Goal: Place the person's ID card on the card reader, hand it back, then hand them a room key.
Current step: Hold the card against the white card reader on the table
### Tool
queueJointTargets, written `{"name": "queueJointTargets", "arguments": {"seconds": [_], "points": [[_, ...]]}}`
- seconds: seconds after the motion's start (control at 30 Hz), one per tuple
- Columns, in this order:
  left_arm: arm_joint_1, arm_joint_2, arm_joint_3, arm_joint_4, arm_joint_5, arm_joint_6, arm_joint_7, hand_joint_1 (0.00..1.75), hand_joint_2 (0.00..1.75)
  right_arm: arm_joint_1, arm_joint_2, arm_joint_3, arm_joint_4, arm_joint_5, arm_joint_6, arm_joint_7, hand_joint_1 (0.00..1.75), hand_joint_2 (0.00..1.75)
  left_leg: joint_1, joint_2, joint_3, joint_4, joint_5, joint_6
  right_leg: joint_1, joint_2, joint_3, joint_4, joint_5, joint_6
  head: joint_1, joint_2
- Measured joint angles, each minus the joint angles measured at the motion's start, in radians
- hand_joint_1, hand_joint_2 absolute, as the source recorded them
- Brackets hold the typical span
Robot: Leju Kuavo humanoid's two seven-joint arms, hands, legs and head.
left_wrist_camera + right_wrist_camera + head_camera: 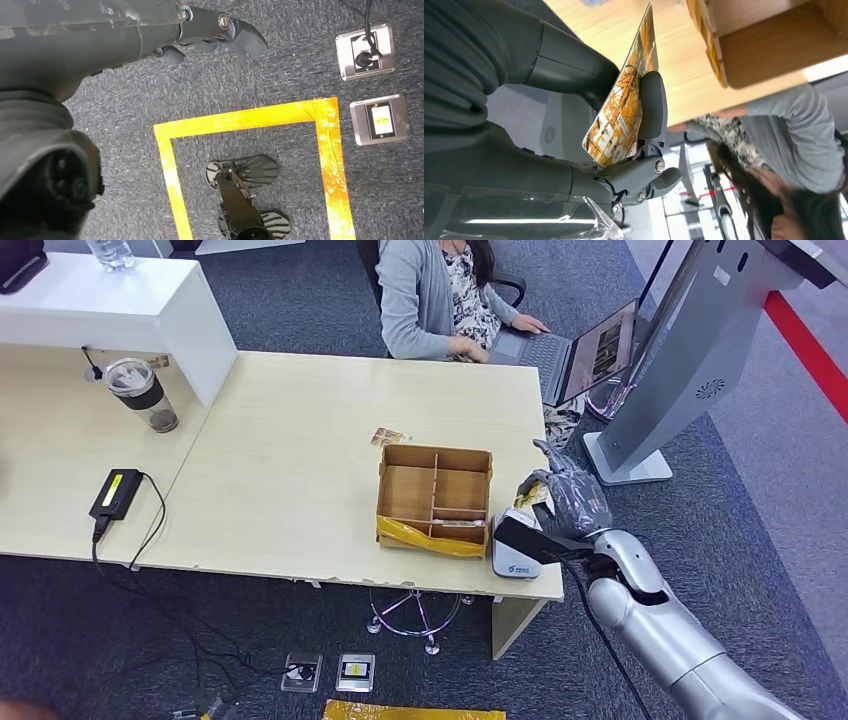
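Orange card [621, 117] pinched in right hand [574, 125], plain from the wrist; left hand [210, 30] empty, fingers loosely apart.

A pale wooden table [290, 460] is carrying a divided cardboard box [435, 498] near its right edge, a white card reader [515, 552] at the front right corner, and a lidded cup [142, 394] and black adapter [116, 493] toward the left.

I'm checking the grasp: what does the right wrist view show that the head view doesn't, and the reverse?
Right wrist view alone: the orange printed face of the card, pinched between thumb and finger. Head view alone: the white card reader at the table's edge, the lidded cup and the laptop. Both: the right hand, the cardboard box, the seated person.
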Motion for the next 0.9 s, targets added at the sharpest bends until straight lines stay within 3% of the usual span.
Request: {"name": "queueJointTargets", "arguments": {"seconds": [0.47,0.9], "points": [[0.004,0.000,0.000,0.000,0.013,-0.003,0.003,0.00,0.00,-0.087,0.083,0.046,0.231,-0.223,0.121,-0.048,1.75,1.75,0.000,0.000,0.000,0.000,0.000,0.000,0.000,0.000,0.000,0.000,0.000,0.000,0.000,0.000],[0.009,0.011,0.005,0.000,0.016,-0.003,0.011,0.00,0.00,-0.044,0.084,0.070,0.242,-0.248,0.152,0.001,1.75,1.75,0.000,0.000,0.001,0.000,0.000,0.000,0.000,0.001,-0.001,0.000,0.000,0.000,0.000,0.000]]}}
